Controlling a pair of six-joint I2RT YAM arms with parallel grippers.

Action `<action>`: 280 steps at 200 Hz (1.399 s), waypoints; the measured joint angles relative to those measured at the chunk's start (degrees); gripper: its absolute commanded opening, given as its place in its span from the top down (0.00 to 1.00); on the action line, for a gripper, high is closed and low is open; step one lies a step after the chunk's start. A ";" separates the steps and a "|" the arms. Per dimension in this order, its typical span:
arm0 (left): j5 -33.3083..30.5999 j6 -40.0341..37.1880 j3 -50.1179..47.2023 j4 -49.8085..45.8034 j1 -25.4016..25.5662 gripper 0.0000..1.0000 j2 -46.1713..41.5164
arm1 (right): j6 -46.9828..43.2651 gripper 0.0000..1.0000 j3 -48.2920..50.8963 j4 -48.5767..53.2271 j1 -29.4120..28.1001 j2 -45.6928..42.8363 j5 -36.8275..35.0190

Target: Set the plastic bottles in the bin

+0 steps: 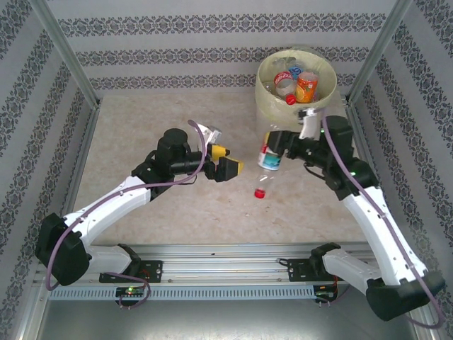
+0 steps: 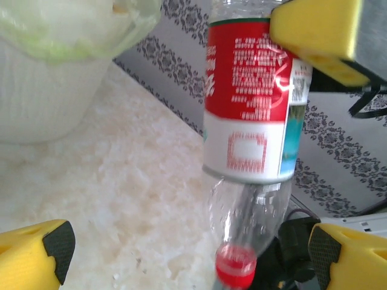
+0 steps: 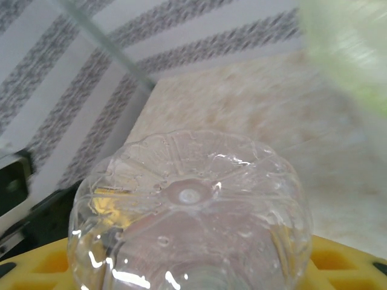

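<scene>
The clear bottom of the bottle [image 3: 190,223] is right up at my right wrist camera. My right gripper [image 1: 278,142] squeezes it, cap [image 1: 260,192] down, just beside the bin [image 1: 263,106]. My left gripper [image 1: 228,160] is wide open and holds nothing. I think the cap is off the table [image 1: 177,205], but it is hard to see. I should lift the bottle high over the rim [image 1: 259,74], go slow, then let go inside.
</scene>
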State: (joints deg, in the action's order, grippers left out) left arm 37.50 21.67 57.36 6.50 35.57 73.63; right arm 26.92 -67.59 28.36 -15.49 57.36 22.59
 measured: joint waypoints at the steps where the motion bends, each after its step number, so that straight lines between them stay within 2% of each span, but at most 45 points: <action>1: -0.02 -0.13 0.02 0.00 0.00 0.00 0.00 | -0.04 0.42 -0.13 0.17 0.13 -0.07 -0.13; 57: -1.75 -9.38 5.77 -1.86 -0.02 0.00 1.27 | -9.22 0.42 -14.29 13.05 6.43 1.46 -13.33; 89: -1.53 -12.11 7.91 -2.71 -0.20 0.00 3.48 | -13.49 0.42 -21.42 15.80 7.34 4.57 -22.18; 134: -1.53 -12.48 4.15 -1.11 -0.44 0.00 4.09 | -17.99 0.43 -31.43 16.33 8.63 11.50 -31.41; 193: -2.05 -12.90 3.23 -1.11 -0.44 0.00 3.72 | -22.62 0.45 -38.32 7.80 10.03 17.68 -39.26; 236: -2.21 -13.38 3.23 -1.14 -0.44 0.00 3.63 | -22.82 0.45 -43.36 -0.42 12.41 24.33 -39.56; 280: -2.23 -13.94 3.23 -1.18 -0.44 0.00 3.63 | -22.23 0.45 -44.09 -9.11 13.14 30.84 -39.08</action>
State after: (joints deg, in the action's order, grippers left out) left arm 35.27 7.73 60.60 5.32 35.14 77.25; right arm 4.69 -111.68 19.25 -2.35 88.20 -16.49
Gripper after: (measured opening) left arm 0.998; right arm 0.551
